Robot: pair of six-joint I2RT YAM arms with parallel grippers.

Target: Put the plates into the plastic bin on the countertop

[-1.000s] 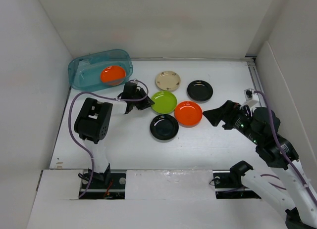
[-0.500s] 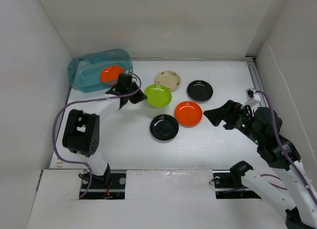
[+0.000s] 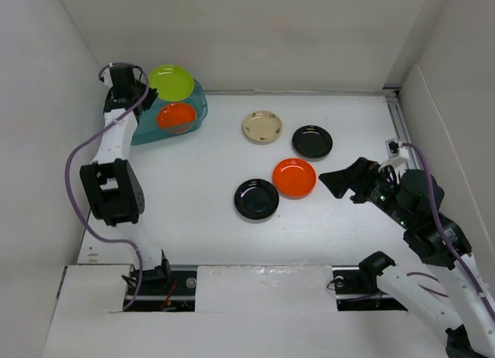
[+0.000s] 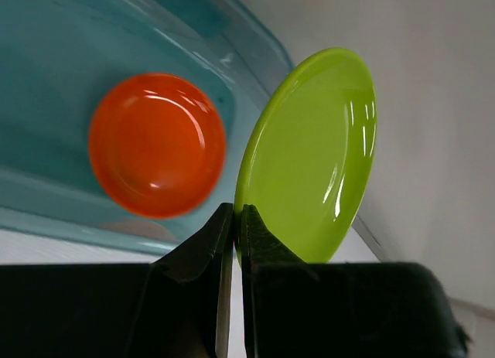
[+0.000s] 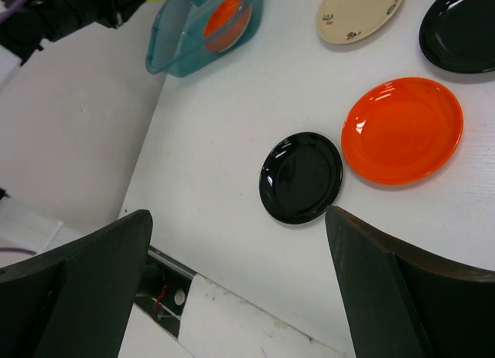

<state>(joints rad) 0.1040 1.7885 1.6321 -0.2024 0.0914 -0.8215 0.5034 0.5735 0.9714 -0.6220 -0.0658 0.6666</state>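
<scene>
Rim-pinch only: left gripper (image 4: 232, 219) clamped tight on the lime plate (image 4: 313, 157), upper left of frame, tilted above the plastic bin (image 3: 197, 103) holding one orange plate (image 3: 175, 117). Thin hold could slip, dropping it outside. Right gripper (image 5: 240, 281) gapes wide, empty.

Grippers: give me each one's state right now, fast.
Left gripper: shut on the rim of the lime green plate.
Right gripper: open, holding nothing.

Two orange plates (image 3: 176, 117) (image 3: 294, 178), two black (image 3: 312, 141) (image 3: 256, 199), one lime (image 3: 172, 81), one cream (image 3: 262, 127), one bin (image 3: 198, 104).
</scene>
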